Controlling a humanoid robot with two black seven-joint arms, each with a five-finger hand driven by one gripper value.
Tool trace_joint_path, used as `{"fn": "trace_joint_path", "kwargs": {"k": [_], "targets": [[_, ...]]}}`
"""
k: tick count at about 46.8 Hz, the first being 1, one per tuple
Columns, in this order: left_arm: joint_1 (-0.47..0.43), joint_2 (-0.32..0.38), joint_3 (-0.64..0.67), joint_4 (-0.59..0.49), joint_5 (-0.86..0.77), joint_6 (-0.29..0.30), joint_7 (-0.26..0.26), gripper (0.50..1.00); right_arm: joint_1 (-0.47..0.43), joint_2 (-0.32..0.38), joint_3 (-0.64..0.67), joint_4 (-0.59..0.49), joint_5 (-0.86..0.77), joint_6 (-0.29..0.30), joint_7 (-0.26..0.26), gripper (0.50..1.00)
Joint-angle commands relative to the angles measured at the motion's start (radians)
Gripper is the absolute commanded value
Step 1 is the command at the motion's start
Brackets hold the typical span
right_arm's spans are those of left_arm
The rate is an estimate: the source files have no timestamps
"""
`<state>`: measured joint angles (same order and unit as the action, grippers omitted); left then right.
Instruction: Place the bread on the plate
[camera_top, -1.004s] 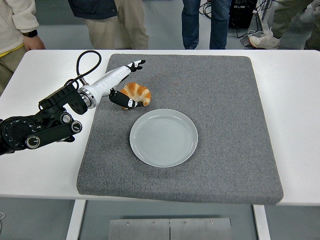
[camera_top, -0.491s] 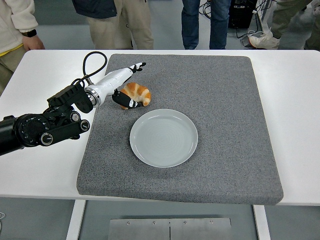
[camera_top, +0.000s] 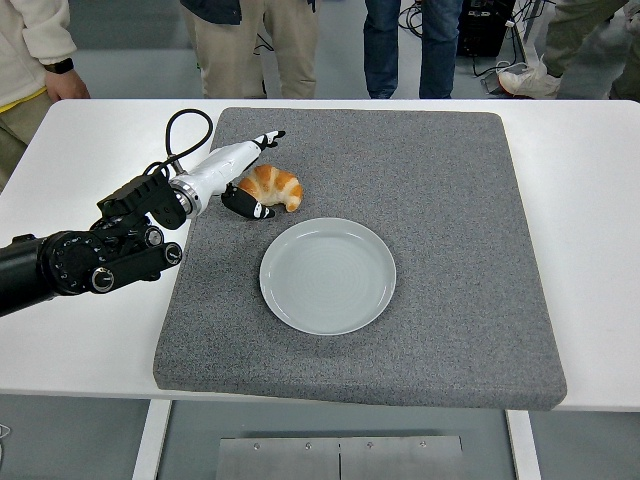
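Note:
A golden croissant (camera_top: 276, 187) lies on the grey mat, up and left of the empty pale plate (camera_top: 328, 276). My left hand (camera_top: 262, 172), white with black fingertips, reaches in from the left and sits against the croissant's left end. Its long fingers (camera_top: 266, 138) stretch out above the bread and the thumb (camera_top: 250, 208) lies just below it, so the hand is spread around the bread without closing on it. The croissant rests on the mat, not lifted. The right arm does not show.
The grey mat (camera_top: 450, 200) covers most of the white table (camera_top: 590, 250). Several people stand along the far edge; one person's hand (camera_top: 66, 84) hangs near the table's far left corner. A black cable (camera_top: 185, 125) loops above my left wrist.
The left arm has lowered and shifted a little. The hand has settled closer around the croissant's left end. The croissant has barely moved.

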<state>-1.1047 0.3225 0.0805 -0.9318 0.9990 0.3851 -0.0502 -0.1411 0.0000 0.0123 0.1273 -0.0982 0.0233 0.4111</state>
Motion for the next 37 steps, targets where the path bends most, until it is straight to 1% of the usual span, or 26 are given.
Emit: {"fn": "trace_joint_path", "kwargs": {"k": [1, 10, 18, 25, 37], "targets": [[-0.003, 0.001, 0.001, 0.002, 0.0, 0.003, 0.0, 0.957, 0.0, 0.0, 0.0, 0.0, 0.0, 0.0, 0.0, 1.0], [-0.007, 0.0, 0.001, 0.025, -0.002, 0.003, -0.007, 0.957, 0.0, 0.0, 0.0, 0.0, 0.0, 0.001, 0.0, 1.0], [-0.003, -0.02, 0.001, 0.054, -0.002, 0.003, -0.011, 0.957, 0.0, 0.0, 0.0, 0.0, 0.0, 0.0, 0.0, 1.0], [0.005, -0.023, 0.002, 0.067, 0.0, 0.003, -0.013, 0.957, 0.0, 0.0, 0.0, 0.0, 0.0, 0.001, 0.0, 1.0], [0.011, -0.06, 0.002, 0.1, -0.002, 0.002, -0.014, 0.955, 0.0, 0.0, 0.0, 0.0, 0.0, 0.0, 0.0, 1.0]]}}
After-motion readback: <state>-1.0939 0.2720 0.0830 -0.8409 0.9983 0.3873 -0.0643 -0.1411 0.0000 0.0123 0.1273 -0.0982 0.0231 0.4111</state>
